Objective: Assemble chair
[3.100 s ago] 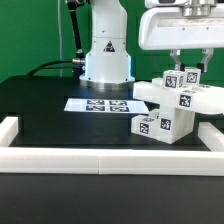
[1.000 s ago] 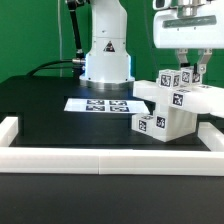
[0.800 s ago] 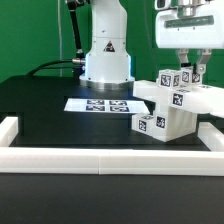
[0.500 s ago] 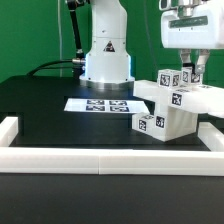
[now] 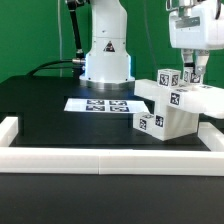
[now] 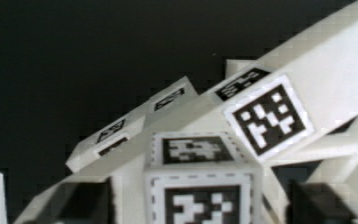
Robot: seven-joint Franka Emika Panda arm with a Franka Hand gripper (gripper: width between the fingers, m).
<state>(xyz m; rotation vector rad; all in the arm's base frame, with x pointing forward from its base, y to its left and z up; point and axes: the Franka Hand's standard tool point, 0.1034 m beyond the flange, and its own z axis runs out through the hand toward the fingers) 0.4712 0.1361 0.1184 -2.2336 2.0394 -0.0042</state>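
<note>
In the exterior view, the chair, a cluster of chunky white tagged blocks, sits on the black table near its edge on the exterior view's right, close behind the white border rail. The marker board lies flat nearer the table's middle, in front of the robot base. The gripper is down at the chair's upper pieces; whether its claw is spread or pinching cannot be told from here. The wrist view shows tagged blocks close below, with the dark fingertips visible at the bottom edge. The step looks like working at an upper piece; doing it well calls for a straight vertical approach, so the loose stack is not nudged sideways.
</note>
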